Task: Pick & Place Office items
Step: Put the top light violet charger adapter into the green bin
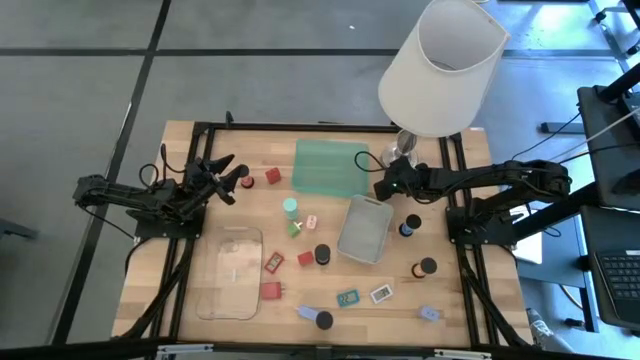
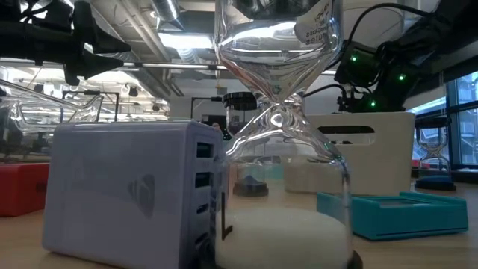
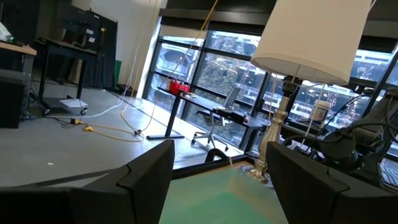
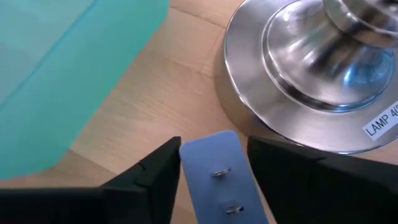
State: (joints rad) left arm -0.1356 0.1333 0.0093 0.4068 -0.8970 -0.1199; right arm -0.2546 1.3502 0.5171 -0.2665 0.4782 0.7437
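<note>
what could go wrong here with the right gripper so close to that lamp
The right gripper holds a pale blue plug piece right beside the lamp base. Swinging the wrong way might bump the base and rock the tall lamp. The green tray lies close on the other side, so the piece could snag its edge. The grip looks narrow, so the piece may twist.

Up at the top right of my overhead view stands the white-shaded lamp (image 1: 444,60), its shiny metal base (image 4: 314,74) on the wooden table (image 1: 180,150). Left of the base lies the green tray (image 1: 330,166). The grey tray (image 1: 364,228) sits centre-right, the clear tray (image 1: 230,272) lower left.
</note>
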